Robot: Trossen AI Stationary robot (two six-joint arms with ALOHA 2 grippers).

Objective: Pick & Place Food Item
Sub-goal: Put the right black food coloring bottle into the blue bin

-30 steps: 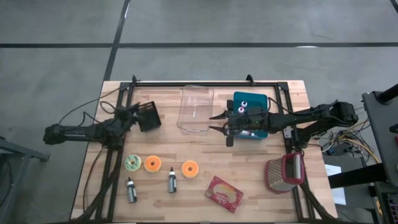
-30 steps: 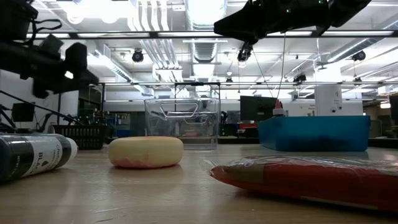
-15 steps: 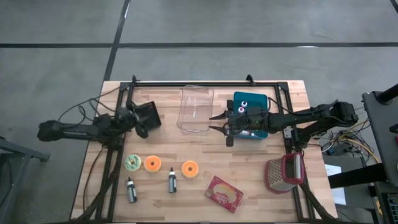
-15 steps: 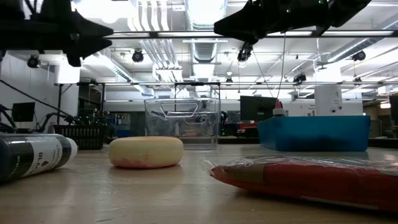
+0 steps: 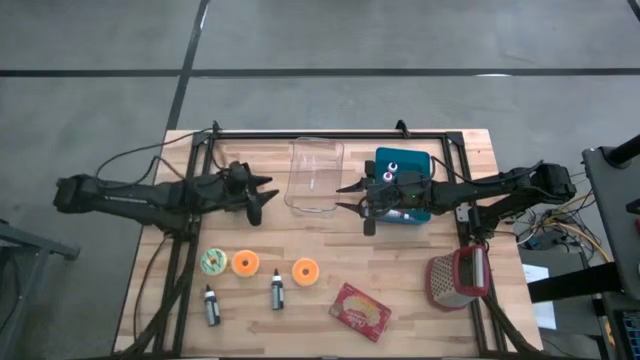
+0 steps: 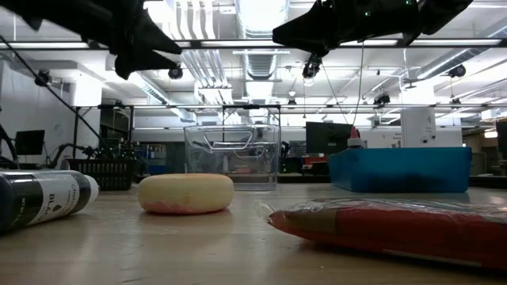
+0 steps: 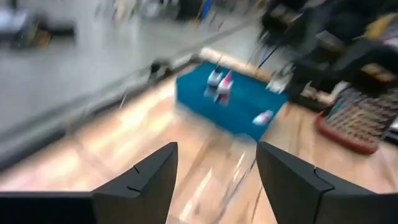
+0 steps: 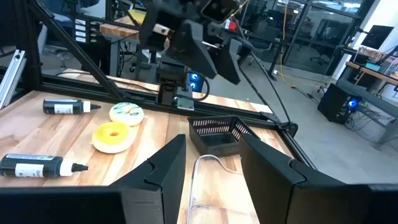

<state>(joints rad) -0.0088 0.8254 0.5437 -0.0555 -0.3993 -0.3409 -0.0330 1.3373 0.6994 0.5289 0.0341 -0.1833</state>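
Red food packet [image 5: 360, 311] flat on table at 6 o'clock, long axis 10-to-4. Left gripper [image 5: 262, 195] fingers apart, empty. Right gripper [image 5: 347, 196] fingers apart, empty, beside clear container [image 5: 316, 176].

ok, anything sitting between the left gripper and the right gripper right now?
Yes, in the high view: the clear plastic container lies between the left gripper and the right gripper. Both grippers are open, neither touching it.

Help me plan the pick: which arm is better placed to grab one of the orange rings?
Probably left. Its tool hangs open over the table's left half, nearer the orange rings. The right tool, also open, hangs between the clear tub and the blue bin, farther from them.
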